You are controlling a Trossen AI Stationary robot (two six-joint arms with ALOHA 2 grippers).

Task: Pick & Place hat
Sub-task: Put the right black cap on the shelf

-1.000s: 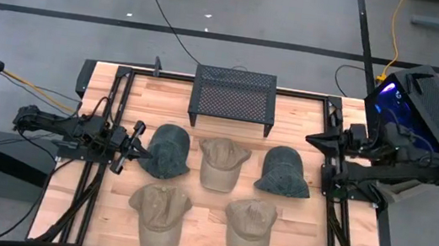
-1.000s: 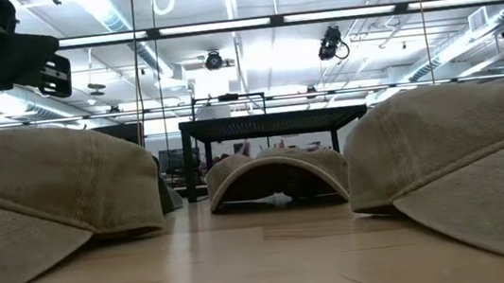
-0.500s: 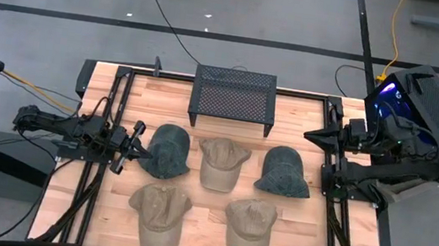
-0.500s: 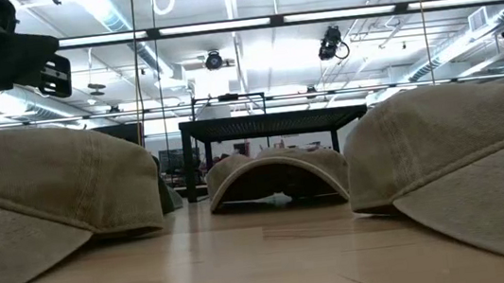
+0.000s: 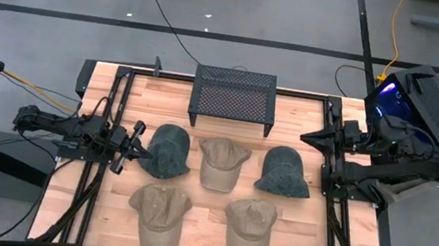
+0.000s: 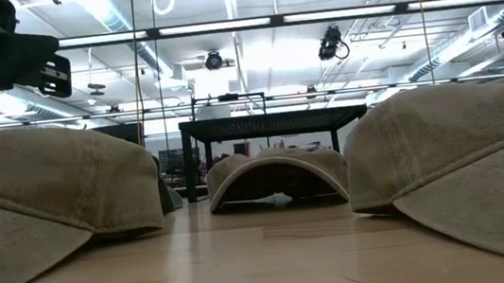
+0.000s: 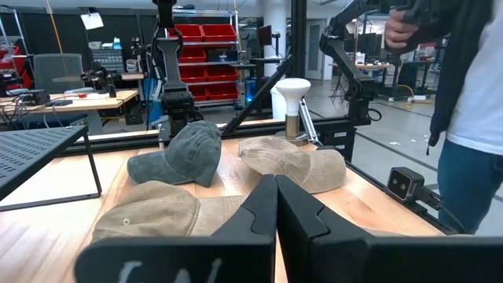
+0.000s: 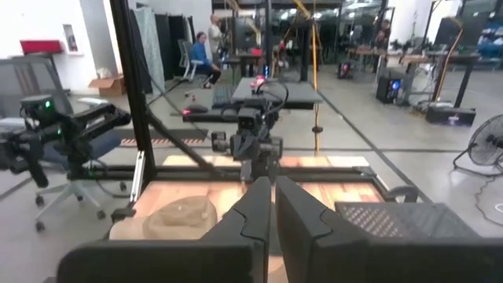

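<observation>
From above I see five hats on the table (image 5: 291, 226): the dark hat (image 5: 168, 150) lies just beside my left gripper (image 5: 141, 153), fingers together. My right gripper (image 5: 306, 138), fingers together too, hovers at the table's right edge. The low view shows mostly tan hats (outer brims cut off).

Left arm (image 5: 66, 128): black, jointed links, thin cabling along its length, a yellow cable trailing behind the base. Left gripper (image 5: 141, 153): matte black, two flat angular fingers (image 7: 255, 216) tapering to the tip, closed flush. Right arm (image 5: 406, 156): same black build, chunkier housings behind the jaws. Right gripper (image 5: 306, 138): black, fingers (image 8: 253, 211) notched along their inner edges, pressed together.
</observation>
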